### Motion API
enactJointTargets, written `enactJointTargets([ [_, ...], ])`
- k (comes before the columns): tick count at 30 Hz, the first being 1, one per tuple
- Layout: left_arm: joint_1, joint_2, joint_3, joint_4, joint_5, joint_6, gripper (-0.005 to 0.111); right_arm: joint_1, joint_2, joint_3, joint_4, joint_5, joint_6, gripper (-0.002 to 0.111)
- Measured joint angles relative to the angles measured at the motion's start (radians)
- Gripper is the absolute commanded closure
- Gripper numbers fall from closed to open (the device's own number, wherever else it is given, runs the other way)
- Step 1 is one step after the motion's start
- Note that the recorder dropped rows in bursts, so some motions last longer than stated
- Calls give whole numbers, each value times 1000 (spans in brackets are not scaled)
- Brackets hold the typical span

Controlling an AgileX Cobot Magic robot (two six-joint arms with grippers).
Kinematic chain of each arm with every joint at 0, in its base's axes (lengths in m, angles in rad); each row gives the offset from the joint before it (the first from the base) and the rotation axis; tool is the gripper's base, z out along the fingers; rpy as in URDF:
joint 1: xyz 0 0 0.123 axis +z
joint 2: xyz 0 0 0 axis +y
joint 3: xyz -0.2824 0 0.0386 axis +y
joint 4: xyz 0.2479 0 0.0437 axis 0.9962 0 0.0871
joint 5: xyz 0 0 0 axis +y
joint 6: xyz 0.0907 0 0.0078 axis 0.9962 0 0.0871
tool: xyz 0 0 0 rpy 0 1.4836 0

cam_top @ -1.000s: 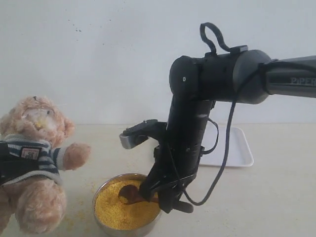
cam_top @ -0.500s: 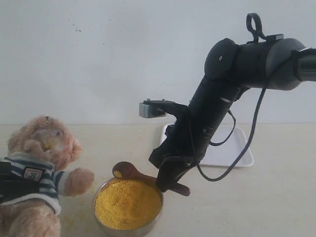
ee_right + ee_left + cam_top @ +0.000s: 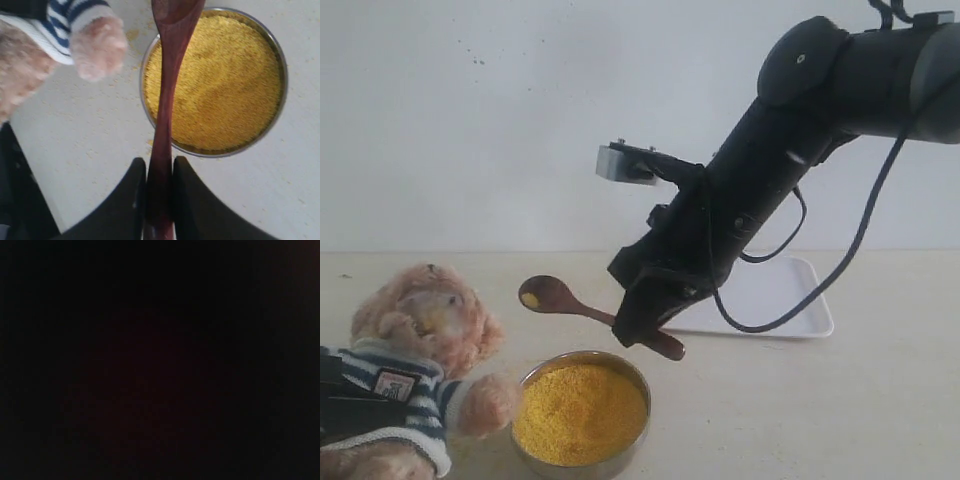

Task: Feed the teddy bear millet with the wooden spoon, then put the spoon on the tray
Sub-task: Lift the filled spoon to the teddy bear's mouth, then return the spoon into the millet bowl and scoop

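My right gripper (image 3: pixel 642 322) (image 3: pixel 160 167) is shut on the handle of the wooden spoon (image 3: pixel 582 307) (image 3: pixel 165 95), held in the air above the steel bowl (image 3: pixel 582 461). The spoon's oval end (image 3: pixel 542 295) carries a little millet and points toward the teddy bear (image 3: pixel 415 375). The bowl is full of yellow millet (image 3: pixel 580 412) (image 3: pixel 220 85). The bear in its striped shirt is held in my left gripper at the lower left, one paw (image 3: pixel 97 47) close to the bowl's rim. The white tray (image 3: pixel 770 300) lies behind the right arm. The left wrist view is fully dark.
Spilled grains speckle the table (image 3: pixel 85 145) between the bear and the bowl. My dark left gripper crosses the bear's body at the left edge. A pale wall stands behind the table.
The right arm has lifted the spoon out of the millet and raised it up and back. The bear has sunk lower and shifted right in the exterior view.
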Motion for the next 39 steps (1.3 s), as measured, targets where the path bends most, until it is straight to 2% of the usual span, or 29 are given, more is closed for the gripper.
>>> enactJointTargets([
  [4, 0, -1, 44, -60, -2, -8, 103, 59, -2, 0, 64, 0, 7, 108],
  [9, 0, -1, 49, -79, -23, -8, 103, 218, -2, 0, -24, -126, 5, 108],
  [15, 0, -1, 49, -79, -23, -8, 103, 220, -2, 0, -50, -179, 7, 108],
  [18, 0, -1, 49, -79, -23, -8, 103, 220, -2, 0, -47, -308, 6, 108],
  [21, 0, -1, 49, -79, -23, -8, 103, 223, -2, 0, -69, -329, 10, 108],
  [25, 0, -1, 49, -79, -23, -6, 103, 349, -2, 0, -358, -384, 61, 108],
  [28, 0, -1, 49, -79, -23, -2, 103, 403, -2, 0, -570, -413, 148, 108],
  [39, 0, -1, 49, -87, -27, 10, 103, 499, 0, 0, -937, -435, 297, 108],
])
